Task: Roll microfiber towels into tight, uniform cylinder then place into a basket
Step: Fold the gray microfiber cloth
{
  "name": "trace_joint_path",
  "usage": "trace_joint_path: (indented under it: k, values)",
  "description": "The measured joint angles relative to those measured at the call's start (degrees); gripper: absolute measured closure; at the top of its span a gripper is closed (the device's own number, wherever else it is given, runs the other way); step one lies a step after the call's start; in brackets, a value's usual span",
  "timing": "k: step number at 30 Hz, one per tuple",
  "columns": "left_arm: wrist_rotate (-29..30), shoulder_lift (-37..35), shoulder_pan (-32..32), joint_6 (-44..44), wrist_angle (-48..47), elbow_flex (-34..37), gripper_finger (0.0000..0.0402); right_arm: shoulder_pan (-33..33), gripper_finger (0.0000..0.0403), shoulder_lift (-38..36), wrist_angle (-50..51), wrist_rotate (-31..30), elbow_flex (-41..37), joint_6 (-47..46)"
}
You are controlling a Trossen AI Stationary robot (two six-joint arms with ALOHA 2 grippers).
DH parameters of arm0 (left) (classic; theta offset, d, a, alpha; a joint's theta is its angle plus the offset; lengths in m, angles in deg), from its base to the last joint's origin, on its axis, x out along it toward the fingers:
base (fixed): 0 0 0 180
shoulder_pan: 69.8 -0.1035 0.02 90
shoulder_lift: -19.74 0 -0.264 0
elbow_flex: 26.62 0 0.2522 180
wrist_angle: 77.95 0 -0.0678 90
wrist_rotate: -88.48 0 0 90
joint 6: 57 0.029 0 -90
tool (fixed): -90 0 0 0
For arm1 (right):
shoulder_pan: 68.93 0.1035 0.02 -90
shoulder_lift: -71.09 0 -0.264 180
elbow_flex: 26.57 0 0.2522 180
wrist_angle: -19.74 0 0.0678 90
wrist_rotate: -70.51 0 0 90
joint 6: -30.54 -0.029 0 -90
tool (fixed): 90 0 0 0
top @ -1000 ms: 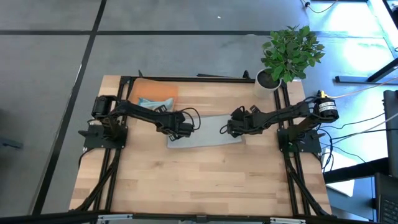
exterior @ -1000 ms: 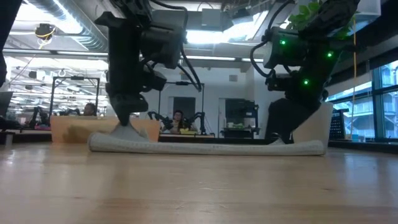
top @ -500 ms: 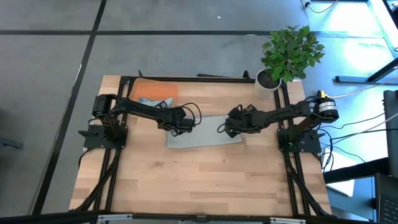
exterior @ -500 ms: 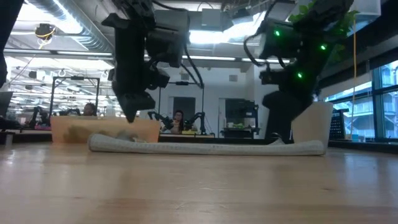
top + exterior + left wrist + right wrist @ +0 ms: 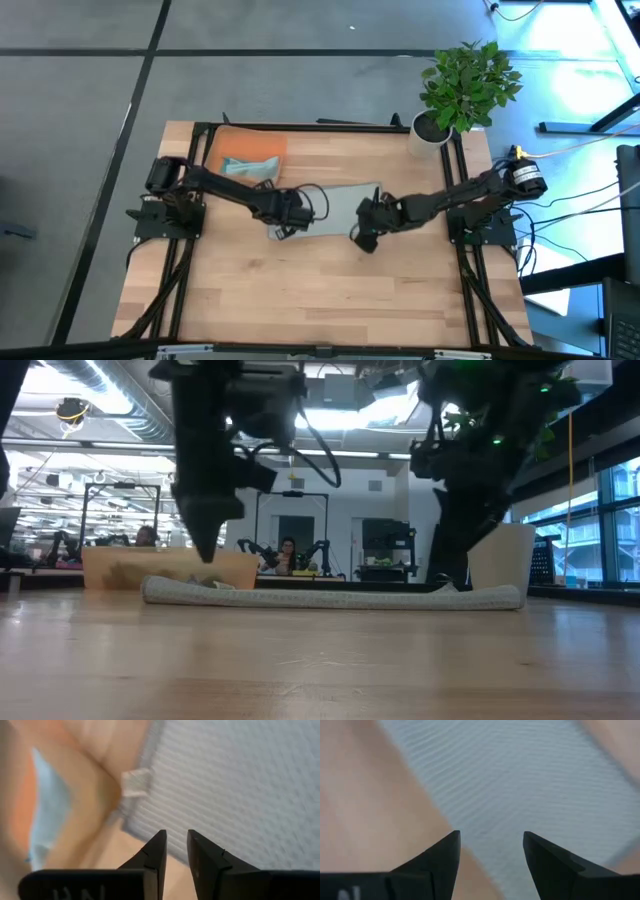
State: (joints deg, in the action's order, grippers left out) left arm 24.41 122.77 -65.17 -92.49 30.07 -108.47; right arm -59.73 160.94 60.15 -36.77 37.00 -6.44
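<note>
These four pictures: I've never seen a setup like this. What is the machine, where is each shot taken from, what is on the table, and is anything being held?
It is a robot with two dark arms at a wooden table, each ending in a two-finger gripper. One camera looks straight down from above, one sits at tabletop height looking across into the room, and one rides on each wrist, looking past that arm's fingers.

A pale grey-green towel lies flat mid-table. The left gripper and the right gripper both hang over its near edge, one towards each end. The left fingers are nearly closed, the right ones open, and neither holds anything. At the far left sits an orange basket with a light teal-blue towel in it. A potted plant stands at the far right corner.
</note>
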Motion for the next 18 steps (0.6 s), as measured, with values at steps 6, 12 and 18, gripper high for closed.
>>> trace_joint_path:
  k: [6,12,18]
  values:
    - [-0.17,0.0,3.7,-3.59,8.3,5.86,0.0336,2.73,0.0185,0.0,-4.09,1.61,-2.18,-0.69]
    - [-0.56,0.0,4.84,-5.43,15.43,10.84,0.0336,3.18,0.0185,0.0,-7.64,2.01,-6.08,-2.93]
    - [-1.55,-0.33,5.26,-9.33,17.16,12.86,0.0336,2.25,0.0185,0.0,-8.2,1.99,-9.04,-3.34]
